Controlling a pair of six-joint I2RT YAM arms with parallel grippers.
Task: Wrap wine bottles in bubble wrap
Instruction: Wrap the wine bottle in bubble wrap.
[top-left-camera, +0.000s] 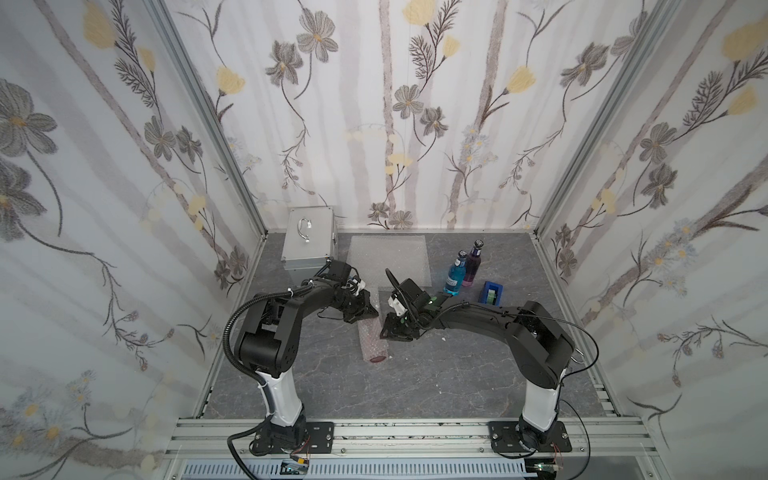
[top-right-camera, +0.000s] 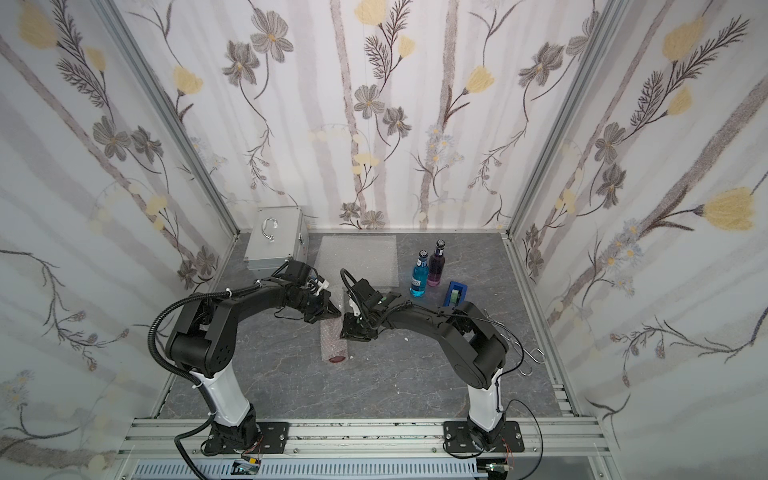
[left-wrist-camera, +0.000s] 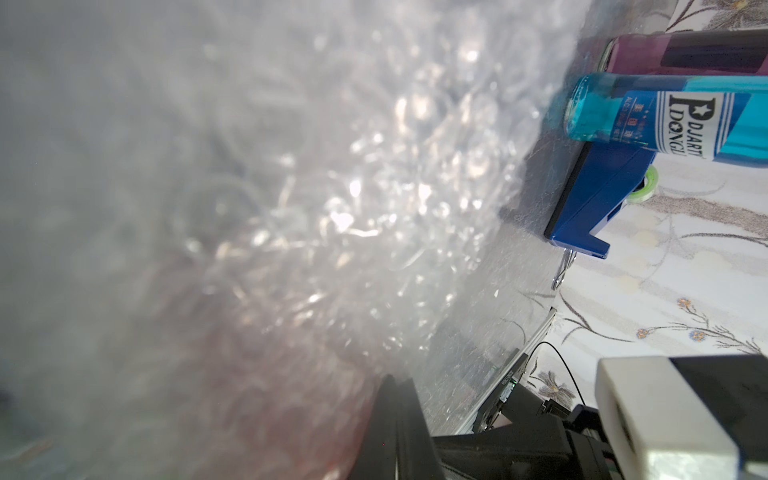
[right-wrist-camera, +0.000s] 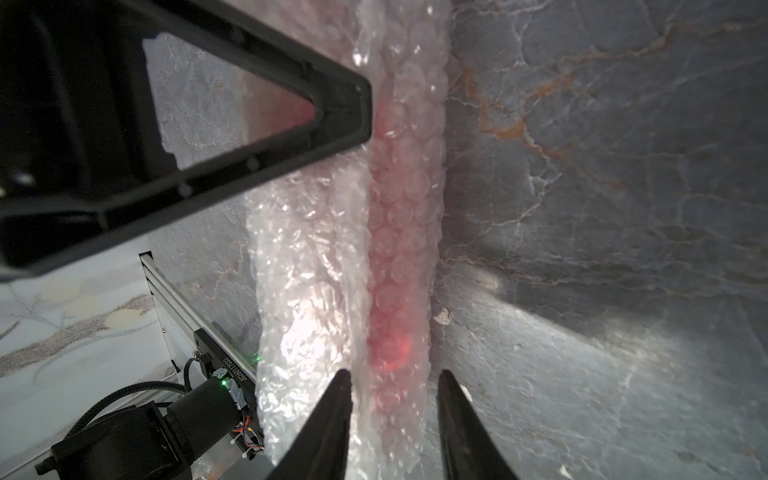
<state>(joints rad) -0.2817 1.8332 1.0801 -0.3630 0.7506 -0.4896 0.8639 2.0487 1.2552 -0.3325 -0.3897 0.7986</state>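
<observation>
One wine bottle (top-left-camera: 377, 358), the red one, lies rolled in bubble wrap (top-left-camera: 372, 334) mid-table; only its red base shows in both top views (top-right-camera: 337, 358). My left gripper (top-left-camera: 371, 312) is shut, its tip resting against the roll (right-wrist-camera: 399, 232); in the left wrist view the wrap (left-wrist-camera: 291, 187) fills most of the picture beyond the gripper (left-wrist-camera: 400, 384). My right gripper (right-wrist-camera: 395, 384) is open, its fingers (right-wrist-camera: 338, 411) on either side of the roll's end. The blue bottle (top-left-camera: 455, 276) and purple bottle (top-left-camera: 473, 266) stand upright at the back right.
A flat bubble wrap sheet (top-left-camera: 388, 257) lies at the back centre. A silver metal case (top-left-camera: 307, 239) sits in the back left corner. A blue tape dispenser (top-left-camera: 492, 293) stands just right of the bottles. Walls close the table on three sides.
</observation>
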